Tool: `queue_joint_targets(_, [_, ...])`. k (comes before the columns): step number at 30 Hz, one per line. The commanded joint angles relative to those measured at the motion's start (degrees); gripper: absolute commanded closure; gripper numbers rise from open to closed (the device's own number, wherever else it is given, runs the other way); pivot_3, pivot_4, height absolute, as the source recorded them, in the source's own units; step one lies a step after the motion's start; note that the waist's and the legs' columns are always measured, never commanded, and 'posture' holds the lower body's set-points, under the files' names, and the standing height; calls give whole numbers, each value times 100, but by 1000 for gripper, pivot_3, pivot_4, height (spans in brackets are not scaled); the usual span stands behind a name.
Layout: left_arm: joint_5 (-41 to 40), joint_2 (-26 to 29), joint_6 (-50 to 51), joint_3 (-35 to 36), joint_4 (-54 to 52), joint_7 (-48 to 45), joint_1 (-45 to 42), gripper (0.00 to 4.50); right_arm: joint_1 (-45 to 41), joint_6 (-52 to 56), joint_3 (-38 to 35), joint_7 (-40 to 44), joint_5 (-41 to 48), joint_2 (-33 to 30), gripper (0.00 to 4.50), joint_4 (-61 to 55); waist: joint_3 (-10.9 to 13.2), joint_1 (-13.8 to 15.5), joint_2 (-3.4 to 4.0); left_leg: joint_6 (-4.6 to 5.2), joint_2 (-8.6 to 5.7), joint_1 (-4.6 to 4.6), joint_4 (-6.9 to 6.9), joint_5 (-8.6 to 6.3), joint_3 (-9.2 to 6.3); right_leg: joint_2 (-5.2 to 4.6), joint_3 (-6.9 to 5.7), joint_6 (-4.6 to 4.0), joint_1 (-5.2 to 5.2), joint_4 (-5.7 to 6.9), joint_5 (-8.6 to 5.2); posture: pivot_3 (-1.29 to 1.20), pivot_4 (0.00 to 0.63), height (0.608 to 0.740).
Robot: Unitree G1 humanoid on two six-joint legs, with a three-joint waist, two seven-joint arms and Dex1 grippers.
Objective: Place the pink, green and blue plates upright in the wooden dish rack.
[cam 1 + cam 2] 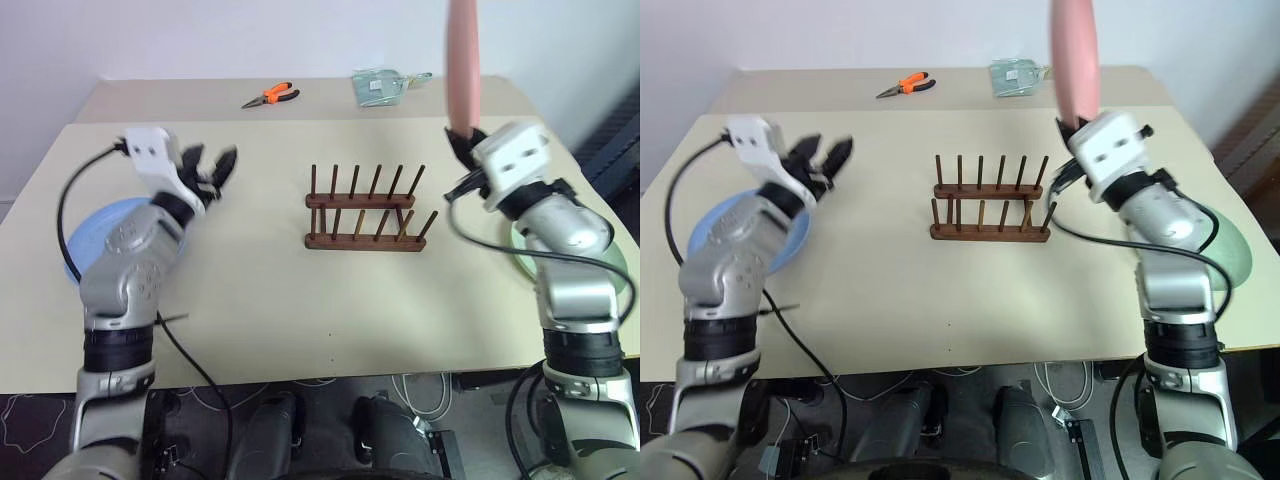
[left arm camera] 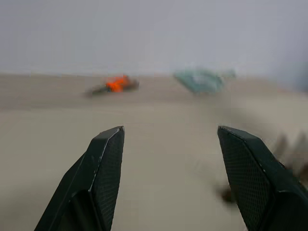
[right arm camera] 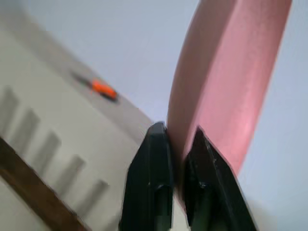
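The pink plate (image 1: 462,60) stands on edge in the air, right of the rack and above it, with my right gripper (image 1: 462,140) shut on its lower rim; the right wrist view shows both fingers pinching the pink plate (image 3: 226,82). The wooden dish rack (image 1: 364,212) sits empty at the table's middle. On the table at the left lies the blue plate (image 1: 85,240), partly under my left arm. My left gripper (image 1: 210,160) hovers open and empty above the table beyond it. The green plate (image 1: 1232,252) lies flat at the right, mostly hidden by my right arm.
Orange-handled pliers (image 1: 270,96) and a teal packet (image 1: 380,87) lie at the back of the beige table (image 1: 300,300). A black cable loops from my left wrist, another from my right. The table's front edge runs beneath my arms.
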Motion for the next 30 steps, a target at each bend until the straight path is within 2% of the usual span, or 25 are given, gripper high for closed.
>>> queue_joint_targets(1, [-339, 229, -73, -110, -586, -1086, 427, 1360, 371, 1166, -659, 356, 1657, -83, 4500, -915, 1, -1, 2, 6, -1, 0, 0, -4, 0, -10, -2, -1, -1, 0, 0, 0, 150, 740])
queue_joint_targets(3, [-295, 448, -40, -351, -754, -1640, 757, 1360, 537, 1636, -801, 359, 2204, -140, 4500, -1187, 2, -17, 6, 46, -1, -2, -4, -28, 1, -18, 1, -20, -7, 0, -10, 0, 150, 740])
queue_joint_targets(5, [-242, 646, -24, -603, -926, -2087, 1019, 1360, 679, 1986, -882, 332, 2607, -211, 4500, -1373, 1, -20, 26, 47, -1, -1, -7, -29, 3, -23, 4, -28, -11, 0, -11, 0, 150, 740])
queue_joint_targets(8, [-267, 809, 128, -947, -1177, -2522, 1249, 1360, 927, 2206, -850, 383, 2757, -380, 4500, -1469, -5, -19, 37, 48, -2, -1, -17, -29, 7, -28, 7, -45, -17, -1, -21, 0, 150, 740])
queue_joint_targets(12, [-120, 692, 197, -1274, -1305, -2573, 1217, 1360, 1104, 2342, -853, 416, 2961, -464, 4500, -1372, -3, -4, 41, 49, -2, -2, -25, -29, 8, -31, 7, -49, -20, -6, -23, 0, 150, 740])
queue_joint_targets(21, [146, 556, 165, -1536, -1439, -2573, 1232, 1360, 1132, 2406, -693, 290, 2899, -387, 4500, -808, -3, -6, 41, 52, -4, -3, -25, -28, 8, -32, 6, -48, -19, -7, -23, 0, 150, 740])
queue_joint_targets(22, [186, 544, 155, -1562, -1441, -2577, 1238, 1318, 1108, 2360, -647, 293, 2842, -398, 3737, -743, -3, -5, 41, 53, -4, -3, -25, -27, 8, -32, 6, -48, -19, -7, -23, 0, 150, 740])
queue_joint_targets(23, [220, 533, 142, -1583, -1440, -2578, 1242, 1318, 1098, 2300, -599, 302, 2780, -415, 3407, -706, -3, -2, 41, 54, -4, -3, -25, -27, 8, -32, 6, -48, -19, -7, -23, 0, 150, 740])
queue_joint_targets(28, [267, 447, 156, -1612, -1443, -2569, 1259, 1318, 1002, 1748, -440, 239, 2240, -439, 962, -559, -3, -4, 41, 64, -4, -4, -25, -21, 8, -31, 6, -47, -21, -7, -23, 0, 150, 740])
queue_joint_targets(30, [285, 430, 159, -1618, -1437, -2574, 1279, 1318, 1008, 1638, -540, 320, 2230, -507, 962, -597, -3, -4, 41, 64, -4, -4, -25, -21, 8, -31, 5, -47, -21, -7, -23, 0, 150, 740])
